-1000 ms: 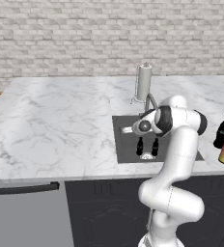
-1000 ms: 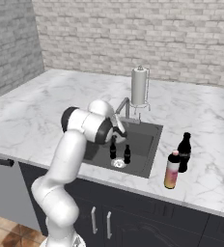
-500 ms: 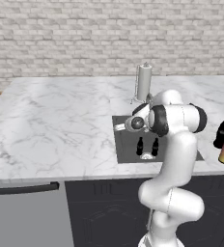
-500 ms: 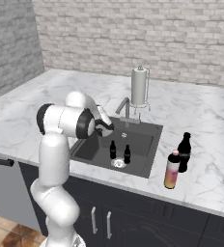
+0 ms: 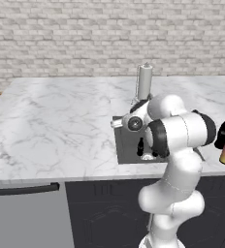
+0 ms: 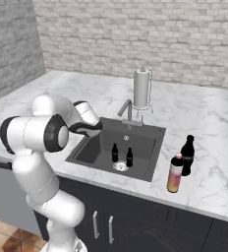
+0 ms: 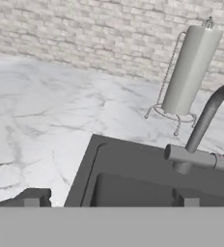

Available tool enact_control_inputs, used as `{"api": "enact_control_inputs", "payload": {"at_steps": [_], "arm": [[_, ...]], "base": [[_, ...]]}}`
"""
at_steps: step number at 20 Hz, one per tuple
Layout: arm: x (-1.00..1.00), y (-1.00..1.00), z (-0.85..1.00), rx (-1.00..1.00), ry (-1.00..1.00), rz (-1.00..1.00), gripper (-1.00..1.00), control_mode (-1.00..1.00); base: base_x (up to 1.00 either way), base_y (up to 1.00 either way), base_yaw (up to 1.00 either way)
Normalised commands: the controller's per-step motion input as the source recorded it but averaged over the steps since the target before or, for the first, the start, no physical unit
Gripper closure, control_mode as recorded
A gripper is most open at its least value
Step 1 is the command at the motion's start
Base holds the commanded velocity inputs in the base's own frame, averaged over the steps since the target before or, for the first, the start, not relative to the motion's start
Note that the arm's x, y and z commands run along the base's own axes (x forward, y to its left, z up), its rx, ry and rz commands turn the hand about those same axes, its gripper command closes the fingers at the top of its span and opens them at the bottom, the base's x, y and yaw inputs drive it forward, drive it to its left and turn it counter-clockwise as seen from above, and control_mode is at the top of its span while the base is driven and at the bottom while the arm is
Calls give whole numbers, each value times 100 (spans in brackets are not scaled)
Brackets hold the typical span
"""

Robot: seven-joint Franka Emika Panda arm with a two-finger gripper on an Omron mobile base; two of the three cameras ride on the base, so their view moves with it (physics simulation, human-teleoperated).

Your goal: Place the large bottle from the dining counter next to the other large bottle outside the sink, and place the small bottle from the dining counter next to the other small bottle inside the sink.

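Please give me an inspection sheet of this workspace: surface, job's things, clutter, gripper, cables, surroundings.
Surface: white grey-veined marble counter, no spills seen.
Job's things: pink-orange bottle stands upright beside the dark bottle, right of the sink; two small dark bottles stand inside the basin.
Clutter: paper towel holder behind the faucet.
Gripper: gripper open, holding nothing, above the sink's left rim.
Cables: nothing seen.
Surroundings: grey brick wall, dark cabinets below.
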Motion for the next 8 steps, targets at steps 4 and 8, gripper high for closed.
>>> {"api": "enact_control_inputs", "payload": {"at_steps": [4, 8], "arm": [[-56, 0, 37, 0, -12, 0, -100, -100], [-53, 0, 28, 0, -9, 0, -100, -100]], "base": [[0, 0, 0], [0, 0, 0]]}}
